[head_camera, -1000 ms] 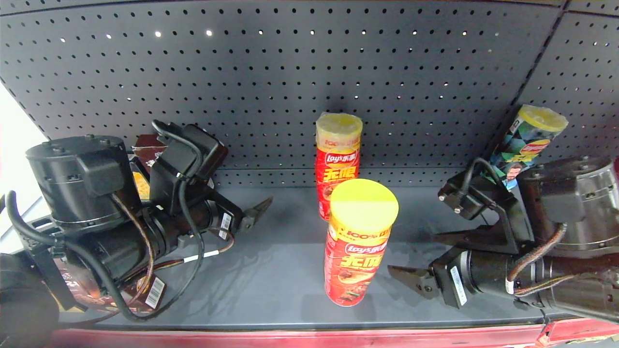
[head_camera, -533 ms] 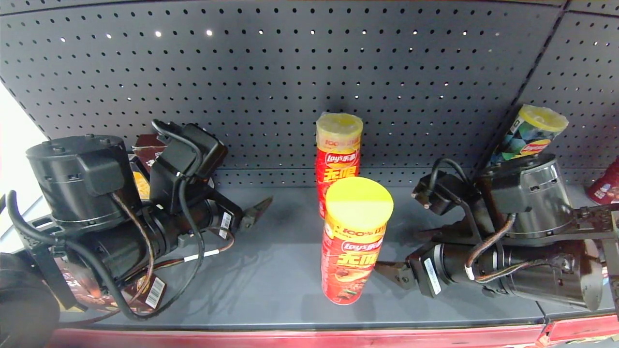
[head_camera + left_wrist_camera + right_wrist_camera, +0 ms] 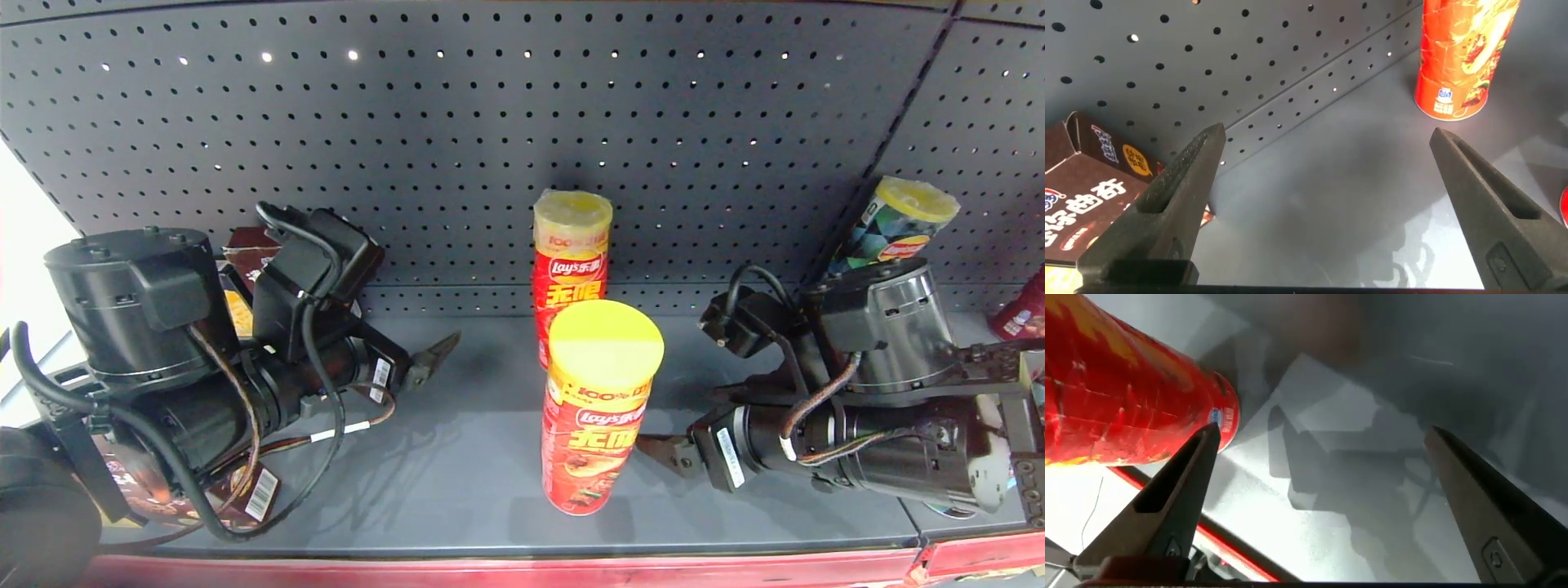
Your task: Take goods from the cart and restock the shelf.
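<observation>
The shelf [image 3: 457, 465] is moderately lit, the pegboard [image 3: 490, 122] dimmer; a few holes [image 3: 351, 55] near its top glow white; the head view's far left is burnt out white; soft shadows lie on the shelf left of the front can [image 3: 600, 408]; pegboard rows bend toward the edges; the right wrist view has harder shadows

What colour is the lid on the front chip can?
The lid is yellow, clearest in the head view.

Right gripper [image 3: 682, 420] slid in closer to the front red cylindrical chip tube with yellow lid [image 3: 592, 416], nudging it slightly left.
</observation>
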You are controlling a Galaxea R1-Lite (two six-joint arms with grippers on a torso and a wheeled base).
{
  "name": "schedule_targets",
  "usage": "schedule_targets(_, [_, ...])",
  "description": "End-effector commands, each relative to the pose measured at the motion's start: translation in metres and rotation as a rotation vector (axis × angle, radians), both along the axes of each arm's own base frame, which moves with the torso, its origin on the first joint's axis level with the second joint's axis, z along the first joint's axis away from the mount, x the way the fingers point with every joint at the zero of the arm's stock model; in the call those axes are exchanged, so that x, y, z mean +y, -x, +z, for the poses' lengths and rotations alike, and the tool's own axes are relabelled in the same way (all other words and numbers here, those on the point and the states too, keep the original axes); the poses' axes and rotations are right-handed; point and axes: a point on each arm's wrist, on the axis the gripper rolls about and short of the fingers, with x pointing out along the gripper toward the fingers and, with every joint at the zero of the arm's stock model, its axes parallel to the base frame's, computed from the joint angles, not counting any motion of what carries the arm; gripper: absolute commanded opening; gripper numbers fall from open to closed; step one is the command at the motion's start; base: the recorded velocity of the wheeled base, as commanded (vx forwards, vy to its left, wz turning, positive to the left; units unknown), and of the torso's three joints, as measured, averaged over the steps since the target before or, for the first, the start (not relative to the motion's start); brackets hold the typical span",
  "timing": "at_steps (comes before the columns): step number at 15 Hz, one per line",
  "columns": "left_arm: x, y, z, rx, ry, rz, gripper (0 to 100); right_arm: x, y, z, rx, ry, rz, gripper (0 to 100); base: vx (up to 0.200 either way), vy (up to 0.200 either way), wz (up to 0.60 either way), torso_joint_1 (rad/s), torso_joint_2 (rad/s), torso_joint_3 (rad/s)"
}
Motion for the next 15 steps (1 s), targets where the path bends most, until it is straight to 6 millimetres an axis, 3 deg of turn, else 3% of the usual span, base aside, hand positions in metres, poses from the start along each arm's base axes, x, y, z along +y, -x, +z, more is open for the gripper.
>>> schedule_targets(1, [-0.001,0.000,0.000,0.001,-0.002,-0.003,100,0.003,-0.003,0.000,-0.002,-0.003,0.003,100,0.000,0.000,0.00,0.000,0.00,0.000])
schedule_targets(10, [-0.001,-0.001,-0.002,0.005,-0.004,-0.003,100,0.011,-0.003,-0.003,-0.003,-0.004,0.023,100,0.000,0.000,0.00,0.000,0.00,0.000])
schedule_targets(12, [-0.001,-0.001,-0.002,0.005,-0.002,-0.001,100,0.008,-0.003,0.001,-0.015,-0.013,0.014,100,0.000,0.000,0.00,0.000,0.00,0.000])
schedule_targets(15, [0.001,0.006,0.006,-0.015,0.009,-0.012,100,-0.006,0.007,0.024,-0.080,-0.069,-0.002,100,0.000,0.000,0.00,0.000,0.00,0.000])
